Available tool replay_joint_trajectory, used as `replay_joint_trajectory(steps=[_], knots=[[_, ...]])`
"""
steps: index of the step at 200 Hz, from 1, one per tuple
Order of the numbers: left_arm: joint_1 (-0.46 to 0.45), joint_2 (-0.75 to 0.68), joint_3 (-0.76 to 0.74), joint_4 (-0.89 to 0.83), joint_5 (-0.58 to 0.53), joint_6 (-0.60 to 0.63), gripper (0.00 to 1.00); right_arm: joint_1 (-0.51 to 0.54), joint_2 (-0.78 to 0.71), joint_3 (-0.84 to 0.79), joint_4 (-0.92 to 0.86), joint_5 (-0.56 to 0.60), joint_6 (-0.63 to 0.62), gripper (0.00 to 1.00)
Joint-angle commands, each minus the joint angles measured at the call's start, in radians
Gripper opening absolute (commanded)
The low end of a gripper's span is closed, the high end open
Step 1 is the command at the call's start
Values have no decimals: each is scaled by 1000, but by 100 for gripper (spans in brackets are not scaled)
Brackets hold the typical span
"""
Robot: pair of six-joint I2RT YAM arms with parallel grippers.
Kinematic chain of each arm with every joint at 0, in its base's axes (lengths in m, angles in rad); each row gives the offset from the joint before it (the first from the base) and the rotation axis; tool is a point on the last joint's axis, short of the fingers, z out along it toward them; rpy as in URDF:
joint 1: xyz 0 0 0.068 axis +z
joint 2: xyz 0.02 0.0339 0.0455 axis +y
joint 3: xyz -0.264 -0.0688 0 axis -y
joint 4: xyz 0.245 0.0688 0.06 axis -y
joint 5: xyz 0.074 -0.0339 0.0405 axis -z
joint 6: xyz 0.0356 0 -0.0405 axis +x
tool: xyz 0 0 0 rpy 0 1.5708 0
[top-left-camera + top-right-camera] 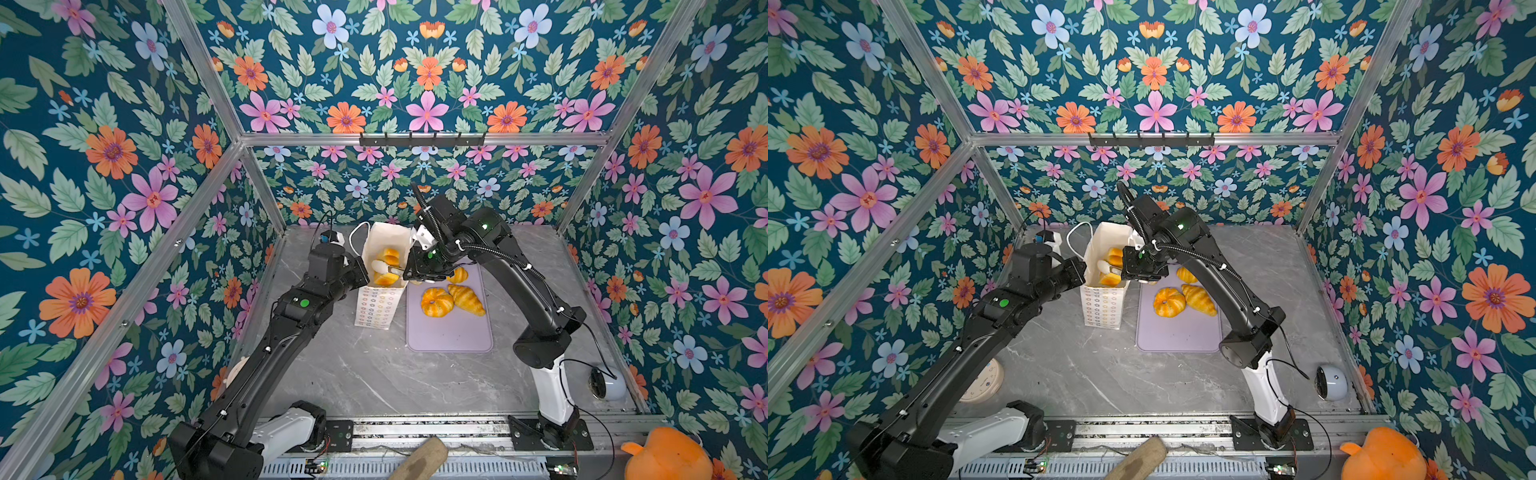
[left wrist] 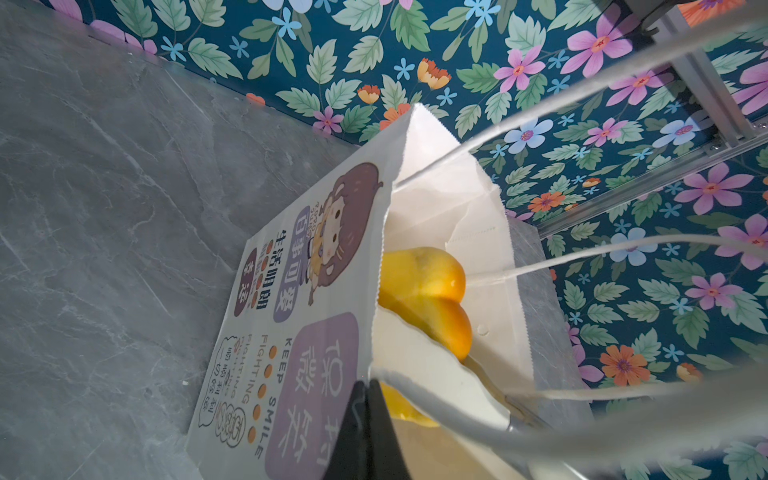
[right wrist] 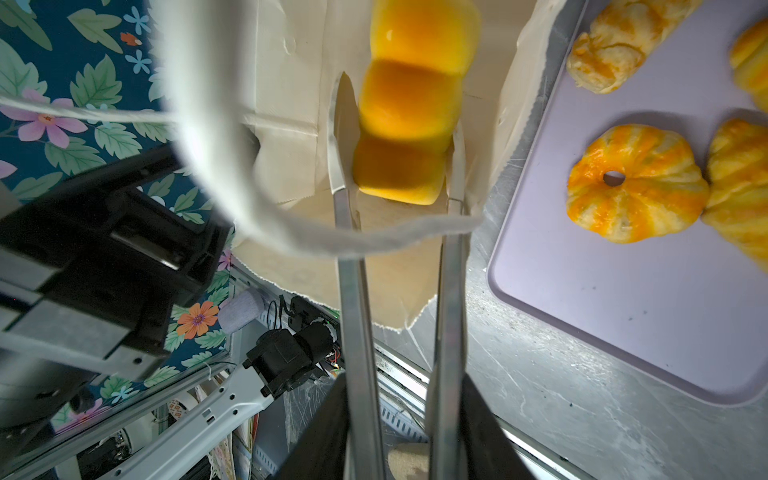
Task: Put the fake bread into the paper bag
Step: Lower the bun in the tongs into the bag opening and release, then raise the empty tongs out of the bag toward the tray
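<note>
Four pieces of fake bread lie on the lilac mat: a ring bun, a croissant touching it at its 3 o'clock, a third pastry at its 12 o'clock, half hidden under the right arm, and a twisted one by the mat's left edge, mostly hidden under the right gripper. The paper bag stands upright on the worktop just beside the mat, at the mat's 9 o'clock.

The left end effector is closed on the bag's rim at the 9 o'clock side, apparently to keep the mouth spread. The right end effector reaches over the 3 o'clock rim. The long metal tongs it holds are parted around the segmented loaf, which is inside the mouth. A sliver of gap shows along one arm of the tongs, so the loaf seems released rather than clamped.

The step in hand looks like the drop. Doing it well calls for widening the tongs evenly, then lifting straight up so they clear the cord handle draped across them, with the left hold kept firm.
</note>
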Motion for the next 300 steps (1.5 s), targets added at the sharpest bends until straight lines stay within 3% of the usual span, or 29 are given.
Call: replay_joint_trajectory(steps=[1, 111, 266, 300], knots=[[1, -5, -1, 13, -9, -3, 0, 1, -7, 6, 21, 11, 8, 41], [0, -2, -9, 9, -15, -4, 0, 6, -50, 29, 47, -3, -5, 42], [1, -11, -17, 27, -15, -15, 0, 6, -281, 8, 113, -50, -23, 40], [2, -12, -17, 35, 1, -12, 0, 4, -376, -68, 120, 9, -53, 40]])
